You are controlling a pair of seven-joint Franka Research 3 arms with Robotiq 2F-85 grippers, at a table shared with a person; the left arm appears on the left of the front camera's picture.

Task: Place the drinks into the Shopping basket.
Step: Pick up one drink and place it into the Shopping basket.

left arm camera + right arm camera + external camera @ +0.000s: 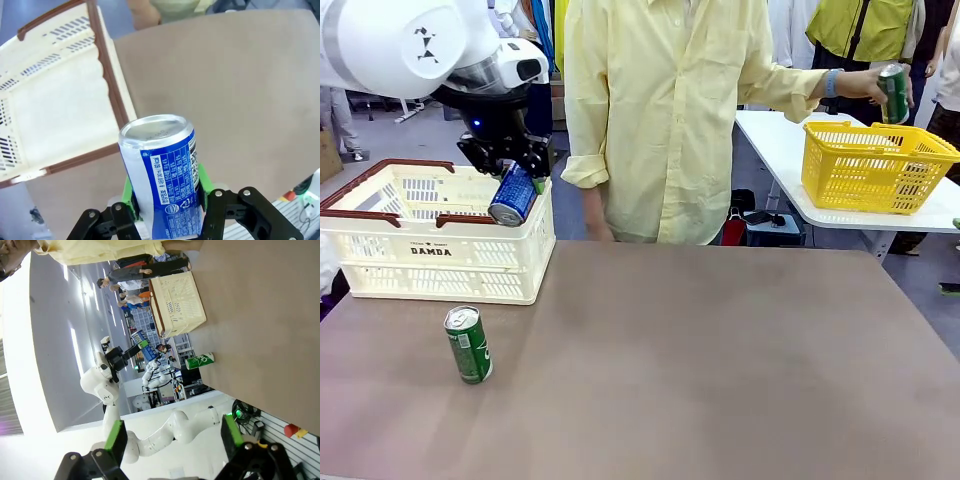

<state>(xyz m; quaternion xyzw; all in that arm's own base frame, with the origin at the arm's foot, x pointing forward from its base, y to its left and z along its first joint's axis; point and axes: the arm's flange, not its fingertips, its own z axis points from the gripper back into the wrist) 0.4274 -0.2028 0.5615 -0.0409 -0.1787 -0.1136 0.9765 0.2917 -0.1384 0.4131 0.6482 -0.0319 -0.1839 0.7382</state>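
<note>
While the left end effector point(165, 190) is clenched on the blue can point(513, 195), which hangs tilted with its silver top downward at the right-hand rim of the Shopping basket point(430, 250), do not release. In the left wrist view the can top points at the bench point(720, 360) just beside the rim. Carry it inward over the basket floor, lower it, then part the jaws. The right end effector point(173, 436) stands released. A green can point(468, 345) stands upright on the bench in front of the basket.
</note>
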